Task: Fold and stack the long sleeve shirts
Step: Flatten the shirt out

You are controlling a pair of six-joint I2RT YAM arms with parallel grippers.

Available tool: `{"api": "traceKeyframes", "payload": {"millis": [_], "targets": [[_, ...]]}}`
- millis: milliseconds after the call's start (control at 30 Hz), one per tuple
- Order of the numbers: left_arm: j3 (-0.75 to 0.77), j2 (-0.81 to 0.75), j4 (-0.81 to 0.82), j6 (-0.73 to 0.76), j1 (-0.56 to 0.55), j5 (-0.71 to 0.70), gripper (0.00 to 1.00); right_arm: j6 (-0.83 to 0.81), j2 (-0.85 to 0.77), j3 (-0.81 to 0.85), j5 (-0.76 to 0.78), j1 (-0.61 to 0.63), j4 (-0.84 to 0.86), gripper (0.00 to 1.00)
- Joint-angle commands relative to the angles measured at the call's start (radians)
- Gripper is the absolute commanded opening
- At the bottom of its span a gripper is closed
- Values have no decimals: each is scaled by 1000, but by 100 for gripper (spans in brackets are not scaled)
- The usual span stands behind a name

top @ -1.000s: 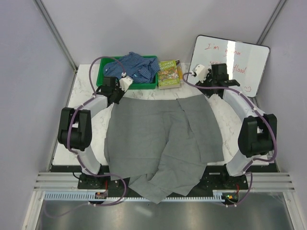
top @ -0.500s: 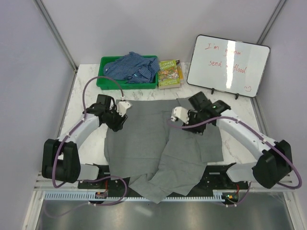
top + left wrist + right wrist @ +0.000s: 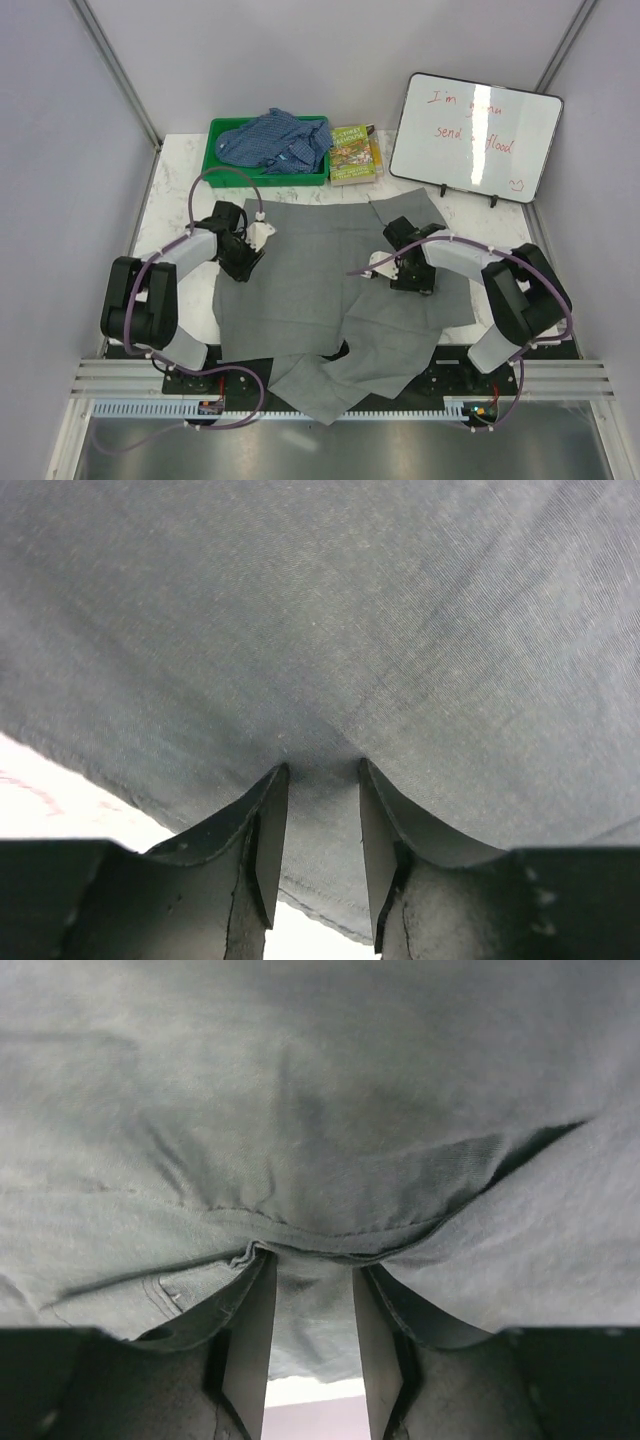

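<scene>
The large grey shirt (image 3: 310,280) lies spread over the middle of the table, its lower part hanging over the near edge. My left gripper (image 3: 243,262) is at the shirt's left side and my right gripper (image 3: 400,275) at its right middle. In the left wrist view the grey cloth (image 3: 350,630) fills most of the frame and lies flat under the part-open jaws of the left gripper (image 3: 320,770). In the right wrist view a seamed fold of grey cloth (image 3: 320,1110) lies at the tips of the part-open right gripper (image 3: 312,1260). The blue checked shirt (image 3: 275,140) lies crumpled in the bin.
A green bin (image 3: 215,170) stands at the back left, a book (image 3: 353,153) beside it, and a whiteboard (image 3: 475,135) leans at the back right. White marble table (image 3: 170,205) shows left of the shirt.
Both grippers came from the shirt's far edge toward the near side onto its middle. The right arm has folded in closer. The cloth near the front has shifted, opening a dark gap.
</scene>
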Motion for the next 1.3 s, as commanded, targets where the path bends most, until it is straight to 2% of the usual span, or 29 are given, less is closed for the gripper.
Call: {"api": "traceKeyframes", "payload": {"millis": [0, 100, 167, 233, 300, 367, 400, 533, 667, 733, 800, 833, 933, 1133, 1267], "targets": [[-10, 100, 89, 62, 30, -179, 40, -98, 116, -13, 139, -115, 160, 42], [17, 91, 98, 73, 48, -197, 40, -138, 100, 13, 144, -163, 140, 44], [25, 81, 97, 84, 50, -192, 41, -140, 53, 47, 102, -166, 94, 52], [39, 62, 97, 88, 50, -195, 42, -108, 13, 129, 28, -164, -33, 61], [54, 53, 104, 90, 53, -197, 44, -80, -63, 186, -66, -166, -140, 68], [75, 30, 95, 73, 59, -186, 46, -45, -149, 259, -97, -182, -187, 74], [82, 18, 86, 64, 59, -171, 48, -38, -171, 277, -147, -195, -226, 75], [115, -42, 26, 10, 57, -66, 55, -44, -228, 335, -181, -294, -329, 77], [128, -113, -23, -19, 57, 3, 65, -100, -260, 242, -129, -377, -347, 79], [134, -131, -49, -26, 57, 20, 66, -86, -230, 181, -109, -416, -317, 82], [135, -162, -60, -43, 56, 43, 68, -72, -197, 168, -136, -514, -304, 87], [134, -171, -72, -46, 54, 50, 68, -66, -155, 174, -181, -594, -305, 92], [132, -202, -89, -59, 53, 63, 70, -41, -67, 208, -265, -720, -326, 98], [145, -222, -100, -59, 51, 69, 71, -23, 164, 265, -399, -883, -402, 98], [148, -222, -100, -57, 51, 72, 71, -23, 261, 305, -508, -920, -443, 98]]}}
